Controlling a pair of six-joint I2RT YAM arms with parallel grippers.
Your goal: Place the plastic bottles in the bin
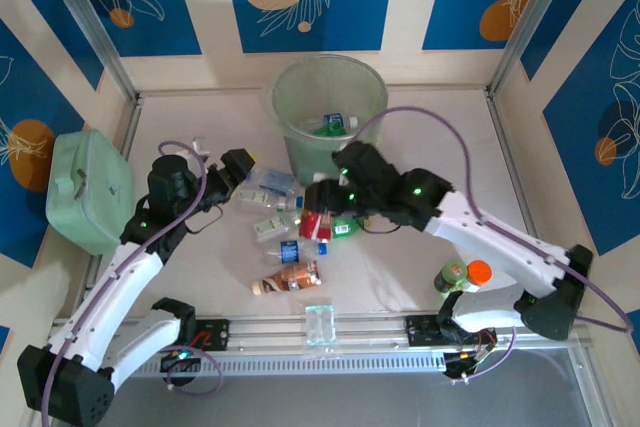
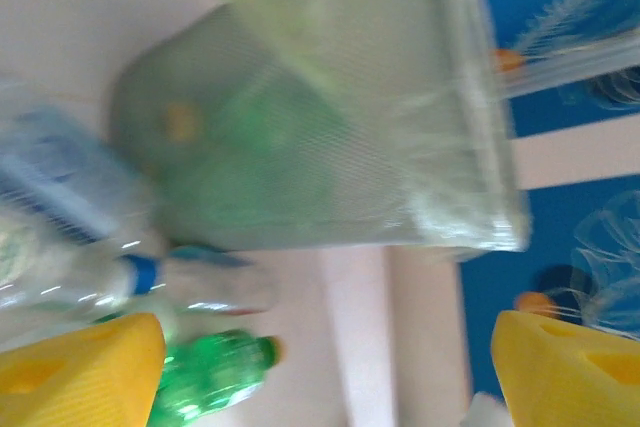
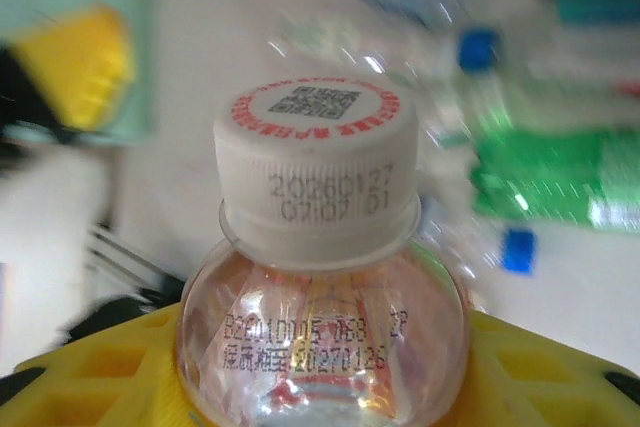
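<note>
right tool (image 3: 320,402) grips bottle (image 3: 322,332), length across tool, white cap (image 3: 315,162) toward wrist camera; left tool (image 2: 325,377) gapes wide, empty.

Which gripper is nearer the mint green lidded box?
Left. The left gripper is to the right of the mint green lidded box; the right gripper is farther right, holding a white-capped bottle.

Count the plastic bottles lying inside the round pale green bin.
2: a green plastic bottle lies low in the round translucent pale green bin, and a clear blue-labelled plastic bottle sits just right of it. Others may be hidden underneath.
</note>
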